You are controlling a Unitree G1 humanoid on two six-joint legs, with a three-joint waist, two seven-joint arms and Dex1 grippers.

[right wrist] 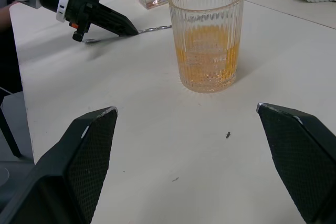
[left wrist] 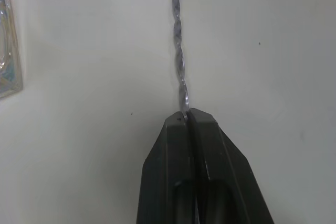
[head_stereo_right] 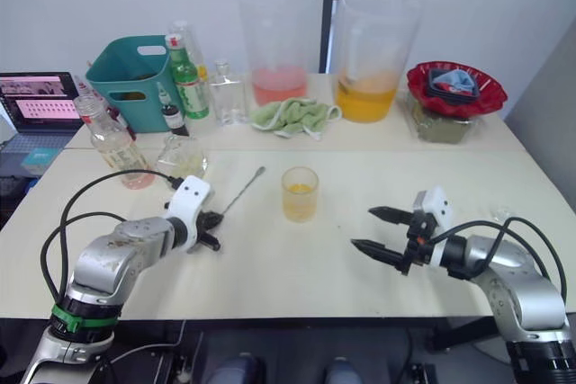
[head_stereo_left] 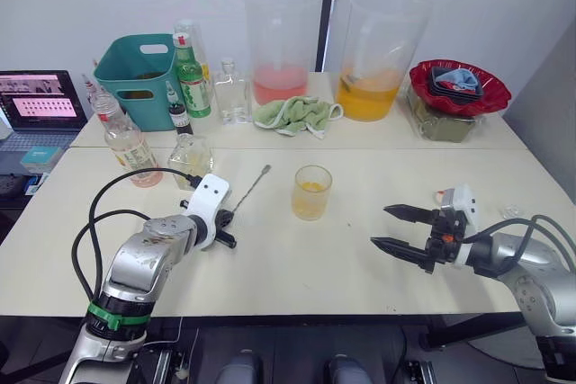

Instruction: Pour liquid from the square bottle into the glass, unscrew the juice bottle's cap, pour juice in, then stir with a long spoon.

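Currently the left gripper [head_stereo_left: 229, 227] is closed tight partway along the handle of the long spoon [head_stereo_left: 249, 188], which lies flat on the table [head_stereo_left: 297, 267], bowl toward the far side. The glass [head_stereo_left: 311, 192], part-filled with orange liquid, stands just right of the spoon. The right gripper [head_stereo_left: 392, 228] hovers wide open, holding nothing, right of the glass.

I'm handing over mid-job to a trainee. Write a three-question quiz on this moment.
1. True or false: the left gripper is shut on the long thin silver twisted-stem spoon.
2. The small clear ribbed glass tumbler holds: A) nothing, B) orange-yellow liquid, C) green liquid.
3. Fill in: the right gripper is ____, holding nothing.

Key: 1 true, fingers pinch the stem partway along, against the cream table. 2 B. 3 open.
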